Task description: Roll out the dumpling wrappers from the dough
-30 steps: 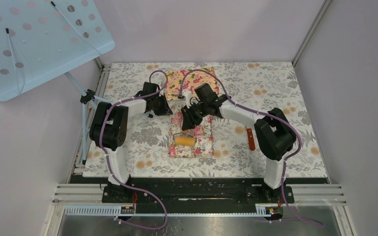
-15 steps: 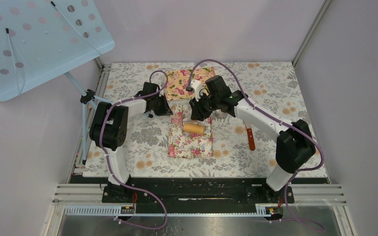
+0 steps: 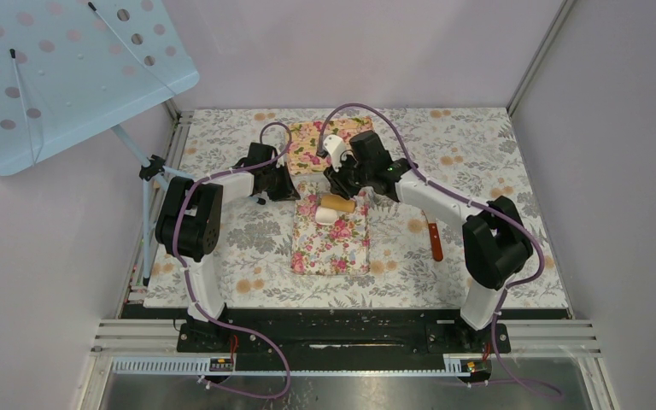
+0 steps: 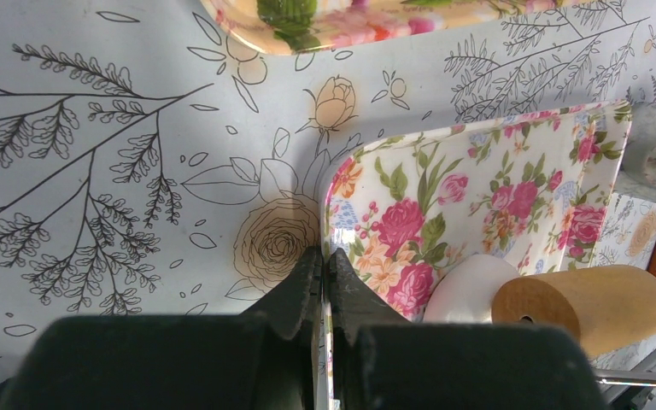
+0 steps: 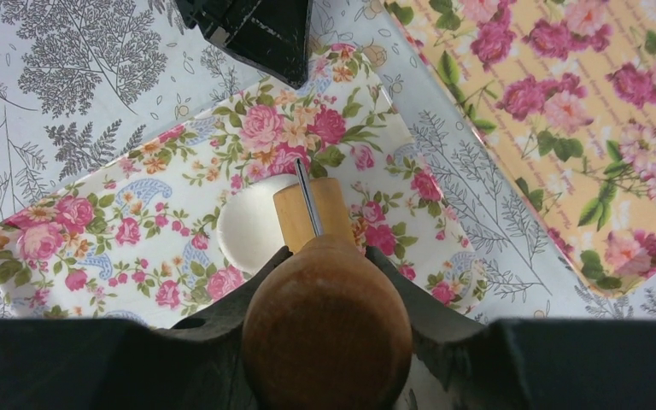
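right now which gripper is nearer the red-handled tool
Right. The right gripper holds the roller above the floral tray; the left gripper pinches that tray's rim on the side away from the red-handled tool.

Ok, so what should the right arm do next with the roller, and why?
Probably roll the wooden roller back across the dough. The right gripper holds its handle, the barrel overlaps only one edge of the flattened disc, most of it lies uncovered, and the left gripper pinches the rim of the floral tray, steadying it.
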